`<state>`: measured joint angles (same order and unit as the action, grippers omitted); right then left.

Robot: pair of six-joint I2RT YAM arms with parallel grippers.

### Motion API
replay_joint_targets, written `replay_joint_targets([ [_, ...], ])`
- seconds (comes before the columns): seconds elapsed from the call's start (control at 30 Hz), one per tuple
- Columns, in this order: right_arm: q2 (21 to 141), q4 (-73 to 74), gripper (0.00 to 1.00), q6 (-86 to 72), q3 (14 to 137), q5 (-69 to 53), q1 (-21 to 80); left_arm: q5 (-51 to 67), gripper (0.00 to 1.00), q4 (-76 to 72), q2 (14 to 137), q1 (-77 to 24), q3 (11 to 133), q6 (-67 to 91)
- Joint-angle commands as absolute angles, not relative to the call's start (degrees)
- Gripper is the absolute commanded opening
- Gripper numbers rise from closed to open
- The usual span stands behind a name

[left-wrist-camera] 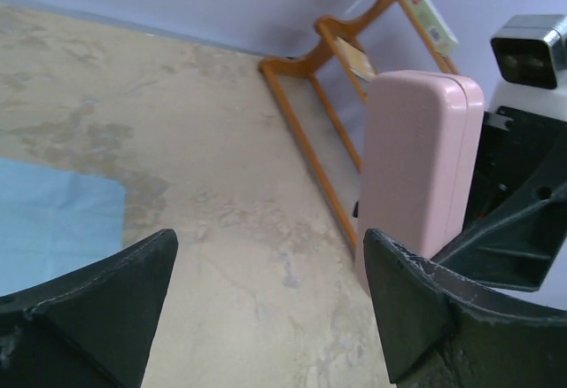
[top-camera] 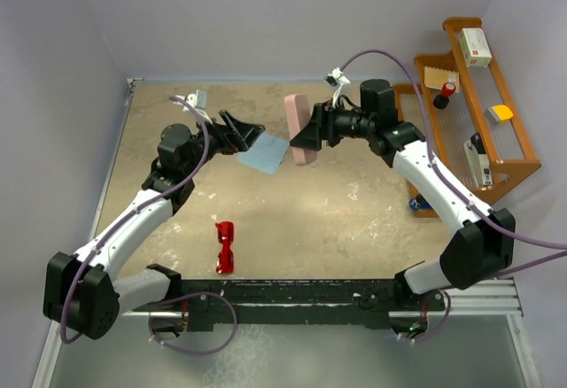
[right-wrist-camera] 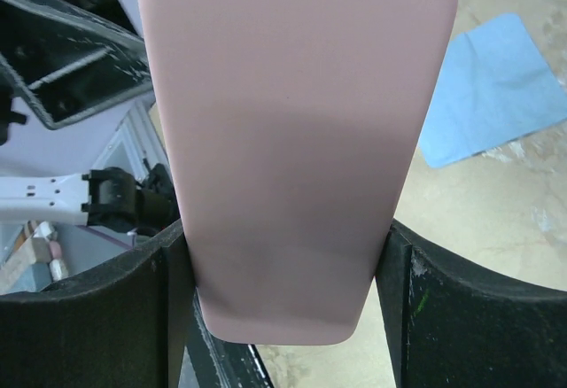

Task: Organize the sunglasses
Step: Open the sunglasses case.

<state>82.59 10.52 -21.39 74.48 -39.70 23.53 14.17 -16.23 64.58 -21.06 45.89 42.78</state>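
Right end effector [top-camera: 317, 129] pinches the pink case [right-wrist-camera: 292, 140] and holds it upright in the air, while the left end effector [top-camera: 255, 133] faces it, jaws spread on nothing (the case looks closed). Below them the light blue cloth [top-camera: 268, 153] lies on the worktop [top-camera: 354, 211]. The red sunglasses [top-camera: 226, 247] lie well apart near the arm bases, so it's early days, I'd say: case to open, sunglasses to stow.

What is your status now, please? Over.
Left gripper open, empty, near blue cloth. Right gripper shut on pink case. Sunglasses untouched on table, near edge. Nothing blocking them.
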Motion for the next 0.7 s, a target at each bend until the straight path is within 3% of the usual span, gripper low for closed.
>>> replay_joint_targets([
  [0.0,82.9,5.93,0.0,-22.6,80.08,-47.07,22.68,25.11,0.83,-29.27,68.13,-20.44,47.32,47.75],
  [0.33,85.81,-1.83,0.0,-27.31,81.64,-50.14,22.24,31.06,0.87,-27.04,72.51,-19.63,57.25,48.2],
  [0.67,85.57,-2.98,0.0,-29.67,81.8,-51.19,22.32,35.86,0.89,-35.74,70.62,-19.35,54.65,50.36],
])
